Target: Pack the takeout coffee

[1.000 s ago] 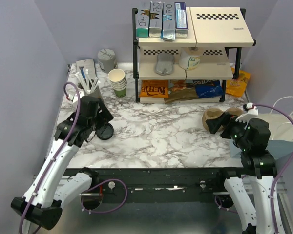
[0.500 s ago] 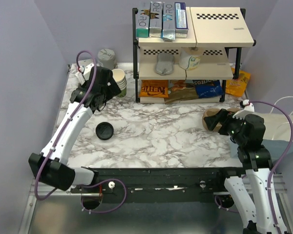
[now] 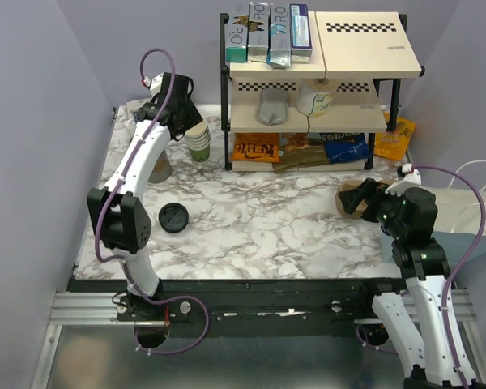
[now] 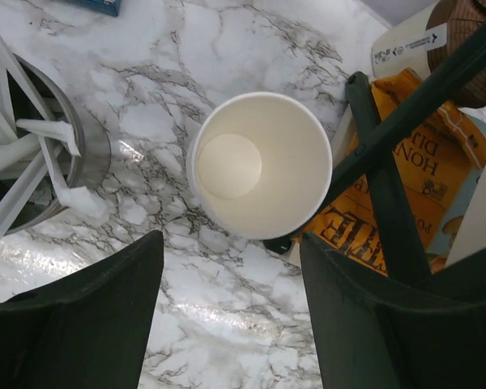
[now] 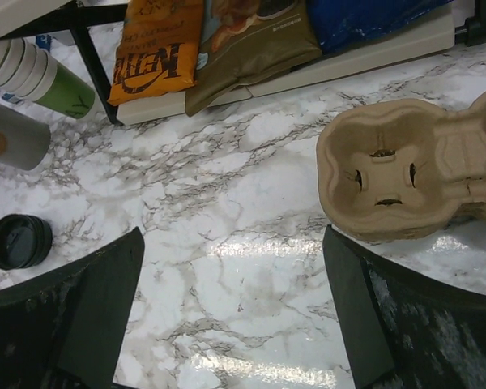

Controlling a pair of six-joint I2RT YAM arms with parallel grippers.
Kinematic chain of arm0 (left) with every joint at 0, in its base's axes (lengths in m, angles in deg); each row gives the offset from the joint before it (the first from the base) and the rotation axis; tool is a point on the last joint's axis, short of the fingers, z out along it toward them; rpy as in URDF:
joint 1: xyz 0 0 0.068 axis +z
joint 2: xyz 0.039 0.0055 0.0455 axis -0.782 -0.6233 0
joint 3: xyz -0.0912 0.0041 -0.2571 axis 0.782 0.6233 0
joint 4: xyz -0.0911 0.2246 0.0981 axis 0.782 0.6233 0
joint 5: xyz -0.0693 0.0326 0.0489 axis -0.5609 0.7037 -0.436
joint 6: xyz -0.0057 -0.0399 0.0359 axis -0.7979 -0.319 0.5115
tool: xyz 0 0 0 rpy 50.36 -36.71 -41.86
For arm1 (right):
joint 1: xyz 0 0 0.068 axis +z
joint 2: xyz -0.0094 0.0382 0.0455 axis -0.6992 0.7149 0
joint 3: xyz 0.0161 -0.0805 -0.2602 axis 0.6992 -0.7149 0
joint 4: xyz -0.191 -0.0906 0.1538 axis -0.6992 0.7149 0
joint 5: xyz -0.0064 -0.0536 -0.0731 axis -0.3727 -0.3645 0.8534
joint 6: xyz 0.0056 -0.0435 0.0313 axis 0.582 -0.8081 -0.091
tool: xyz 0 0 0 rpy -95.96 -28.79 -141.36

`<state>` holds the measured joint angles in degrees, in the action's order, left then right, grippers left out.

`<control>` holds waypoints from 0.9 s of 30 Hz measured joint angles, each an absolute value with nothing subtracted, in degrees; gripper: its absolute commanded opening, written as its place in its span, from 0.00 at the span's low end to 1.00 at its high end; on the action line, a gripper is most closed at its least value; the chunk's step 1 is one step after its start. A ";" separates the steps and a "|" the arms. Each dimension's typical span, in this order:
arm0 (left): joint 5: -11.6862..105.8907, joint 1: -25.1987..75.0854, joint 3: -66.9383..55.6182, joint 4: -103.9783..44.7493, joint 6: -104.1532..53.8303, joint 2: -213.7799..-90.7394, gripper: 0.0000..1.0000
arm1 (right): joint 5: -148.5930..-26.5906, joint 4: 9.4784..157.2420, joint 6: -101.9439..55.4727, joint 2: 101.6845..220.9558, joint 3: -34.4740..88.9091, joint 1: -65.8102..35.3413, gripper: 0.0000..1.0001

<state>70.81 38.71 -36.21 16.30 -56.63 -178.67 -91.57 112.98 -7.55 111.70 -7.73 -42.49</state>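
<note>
- While the left hand (image 4: 231,237) is hovering over the cups (image 4: 259,166) at the far left of the table (image 3: 267,227), its fingers (image 4: 81,324) are standing wide and holding nothing.
- Cups are standing stacked just left of the shelf (image 3: 360,53), beside the holder (image 4: 74,134).
- Right hand (image 5: 232,235) is hanging wide and empty, just near of the carrier (image 5: 397,170) at the right.
- Lid (image 5: 18,241) is lying alone, near left.
- Where the coffee is sitting, I cannot tell.
</note>
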 measured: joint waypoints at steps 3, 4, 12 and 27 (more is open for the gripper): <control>71.94 39.08 -40.19 17.63 -56.34 -182.46 0.71 | -90.19 112.79 -7.57 112.01 -7.73 -42.49 1.00; 72.23 39.39 -40.86 18.16 -56.21 -183.22 0.69 | -89.75 112.79 -7.55 112.05 -7.73 -42.49 1.00; 72.36 41.86 -42.79 19.08 -55.10 -186.72 0.59 | -86.89 112.72 -7.57 112.51 -7.73 -42.49 1.00; 70.30 42.21 -48.23 19.73 -53.92 -192.92 0.18 | -83.79 112.63 -7.83 115.22 -7.71 -42.49 1.00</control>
